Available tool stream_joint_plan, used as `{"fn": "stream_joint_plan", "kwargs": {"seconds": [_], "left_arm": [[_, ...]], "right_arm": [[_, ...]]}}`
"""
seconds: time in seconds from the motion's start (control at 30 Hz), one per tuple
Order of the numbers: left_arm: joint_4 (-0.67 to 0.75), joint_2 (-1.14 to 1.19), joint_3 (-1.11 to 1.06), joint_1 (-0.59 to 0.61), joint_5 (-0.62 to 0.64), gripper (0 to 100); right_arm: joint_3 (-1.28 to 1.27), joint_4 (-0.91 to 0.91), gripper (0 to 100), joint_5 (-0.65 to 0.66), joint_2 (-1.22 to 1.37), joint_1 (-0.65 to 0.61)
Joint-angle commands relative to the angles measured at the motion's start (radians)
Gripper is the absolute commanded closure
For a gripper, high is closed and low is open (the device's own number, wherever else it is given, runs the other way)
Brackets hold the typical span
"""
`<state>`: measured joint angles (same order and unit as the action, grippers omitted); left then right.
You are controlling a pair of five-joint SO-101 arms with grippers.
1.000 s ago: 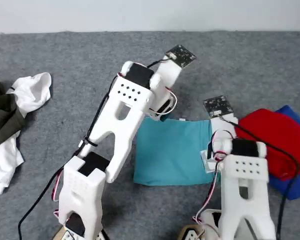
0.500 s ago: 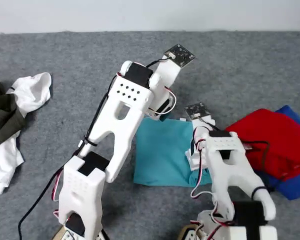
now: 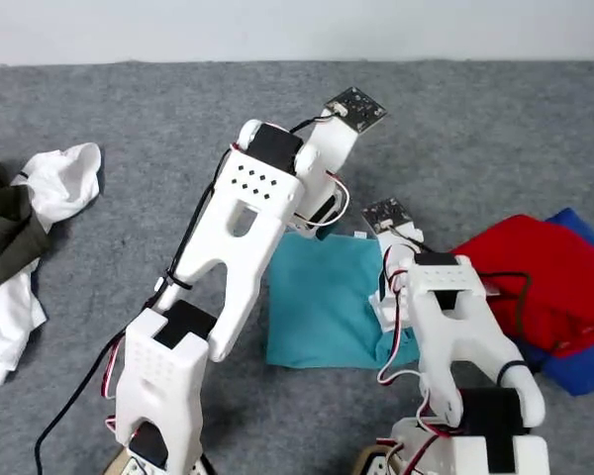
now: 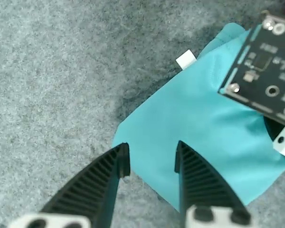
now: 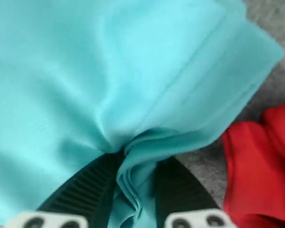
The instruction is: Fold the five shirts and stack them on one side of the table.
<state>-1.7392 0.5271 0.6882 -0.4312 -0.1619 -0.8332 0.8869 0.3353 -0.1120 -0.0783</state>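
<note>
Now, surroundings: I see a red shirt lying on a blue shirt at the table's right side. A white shirt and a dark green shirt are heaped at the left edge.
In the way: from above, the left arm's white body covers the teal shirt's far left corner.
Wrist views: the left gripper holds its jaws open over that corner. The right gripper has its jaws clamped on a bunched teal fold near the red shirt.
Arms: left stretched forward; right bent low over the teal shirt, mid-table.
</note>
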Motion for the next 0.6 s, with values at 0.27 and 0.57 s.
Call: {"fn": "stream_joint_plan", "kwargs": {"seconds": [0.27, 0.57], "left_arm": [[-0.015, -0.071, 0.004, 0.008, 0.005, 84], [-0.017, -0.071, 0.004, 0.008, 0.005, 84]], "right_arm": [[0.503, 0.094, 98.8, 0.012, -0.163, 0.035], [0.667, 0.193, 98.9, -0.069, -0.220, 0.407]]}}
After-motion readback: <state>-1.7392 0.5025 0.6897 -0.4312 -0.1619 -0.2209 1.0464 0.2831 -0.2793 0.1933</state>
